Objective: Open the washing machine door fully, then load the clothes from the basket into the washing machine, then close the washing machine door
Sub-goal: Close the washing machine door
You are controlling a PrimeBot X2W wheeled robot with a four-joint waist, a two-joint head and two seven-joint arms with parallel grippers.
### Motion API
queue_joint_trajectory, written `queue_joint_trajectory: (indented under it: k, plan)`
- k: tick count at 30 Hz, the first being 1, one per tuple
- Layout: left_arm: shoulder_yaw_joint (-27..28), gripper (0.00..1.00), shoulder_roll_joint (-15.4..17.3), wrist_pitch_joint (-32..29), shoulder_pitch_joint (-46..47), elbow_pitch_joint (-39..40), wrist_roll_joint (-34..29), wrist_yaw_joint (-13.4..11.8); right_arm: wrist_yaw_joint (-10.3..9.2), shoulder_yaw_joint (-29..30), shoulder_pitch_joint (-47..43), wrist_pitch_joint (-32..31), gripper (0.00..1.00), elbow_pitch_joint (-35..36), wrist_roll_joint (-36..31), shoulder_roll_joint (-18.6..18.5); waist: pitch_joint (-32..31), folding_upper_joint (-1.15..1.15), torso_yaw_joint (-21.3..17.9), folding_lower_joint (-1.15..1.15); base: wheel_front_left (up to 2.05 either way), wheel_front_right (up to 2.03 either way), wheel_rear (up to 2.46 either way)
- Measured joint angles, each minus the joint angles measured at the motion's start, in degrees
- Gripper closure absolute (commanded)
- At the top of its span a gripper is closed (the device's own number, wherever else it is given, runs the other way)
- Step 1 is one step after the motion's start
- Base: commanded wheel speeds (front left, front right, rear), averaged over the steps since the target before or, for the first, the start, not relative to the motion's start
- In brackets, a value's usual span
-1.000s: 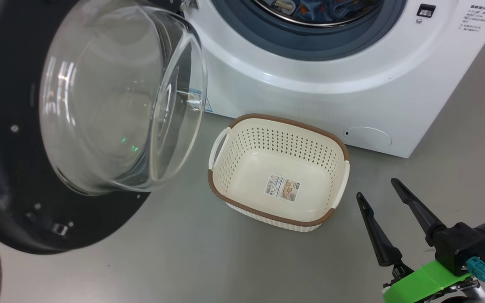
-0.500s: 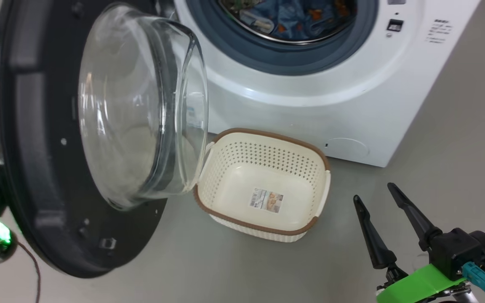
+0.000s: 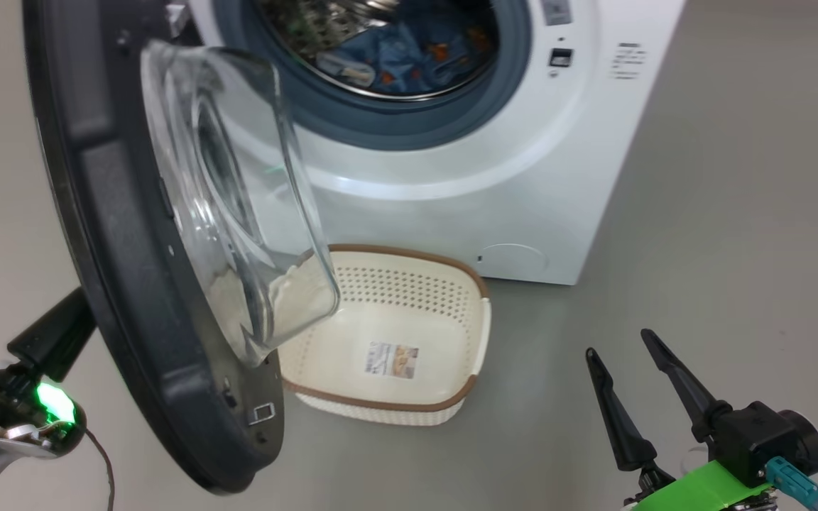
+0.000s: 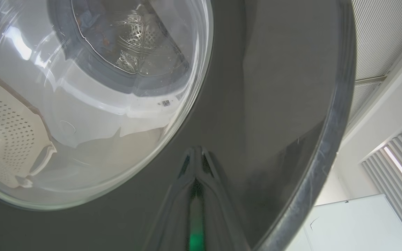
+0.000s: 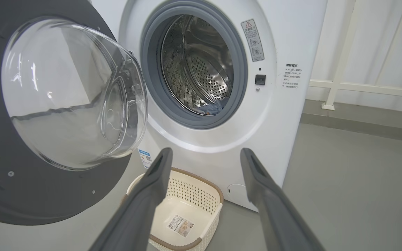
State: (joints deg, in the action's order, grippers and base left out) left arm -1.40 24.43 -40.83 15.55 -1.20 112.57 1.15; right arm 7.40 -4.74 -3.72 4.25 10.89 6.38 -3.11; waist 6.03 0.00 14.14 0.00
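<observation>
— Left wrist view, findings?
— Left end effector (image 4: 195, 155) closed, tips on the black rim of the washing machine door (image 4: 274, 104), standing open.
— Right side?
— Right end effector (image 3: 615, 342) spread open, gripping nothing, above the floor (image 3: 735, 213). Basket (image 3: 380, 406) sits before the washing machine (image 3: 522, 177); clothes (image 3: 409, 53) lie in its drum (image 5: 204, 66).

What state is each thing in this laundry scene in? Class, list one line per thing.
washing machine door: open, swung out from the front.
washing machine: opening uncovered.
clothes: lying inside the drum.
basket: upright on the floor, empty of clothes.
left gripper: shut, tips at the door's outer face.
right gripper: open, holding nothing.
</observation>
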Motion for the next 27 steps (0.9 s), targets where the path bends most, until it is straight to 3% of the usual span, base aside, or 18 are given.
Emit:
queue_joint_trajectory:
  k: [10,27]
  plan:
    - [-0.7,1.0,-0.8,0.1,-0.2,-0.3,0.0,-1.4,0.0,-0.4,-1.1,1.3,0.0,-1.8,1.5,0.2,-1.7,0.0,-6.9,0.0,0.0,0.0,0.0]
    - [-1.7,1.0,-3.2,0.7,2.6,-6.2,-0.6,-0.9,0.0,-1.9,-1.1,2.5,0.0,-3.5,2.9,0.2,-2.4,0.0,-17.6,0.0,0.0,0.0,0.0]
